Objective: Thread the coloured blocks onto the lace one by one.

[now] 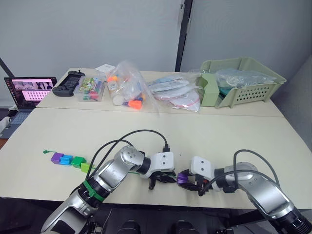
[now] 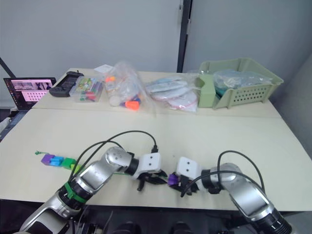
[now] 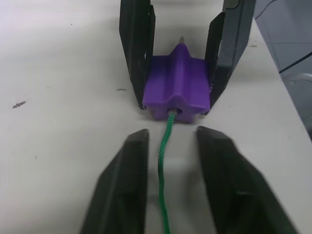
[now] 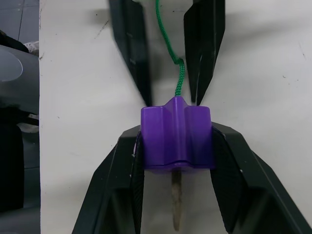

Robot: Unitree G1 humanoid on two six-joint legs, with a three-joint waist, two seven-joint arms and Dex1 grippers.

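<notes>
Lace (image 3: pixel 165 146) passes through the last purple block (image 4: pixel 176 139), clamped by the right gripper (image 4: pixel 176 161) near the table's front edge (image 1: pixel 29 195); left gripper (image 3: pixel 168 161) apart. Four blocks (image 1: pixel 72 161) already strung.

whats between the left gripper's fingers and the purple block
Just the green lace, running between the left gripper fingers into the purple block; seen in the left wrist view.

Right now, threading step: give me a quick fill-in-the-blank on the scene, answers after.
1. The right gripper is shut on a ____ block.
2. The lace passes through that block; its pale ____ sticks out the far side.
3. The left gripper's fingers are ____, either side of the lace.
4. ____ blocks are already strung.

Answers: purple; tip; open; Four
</notes>
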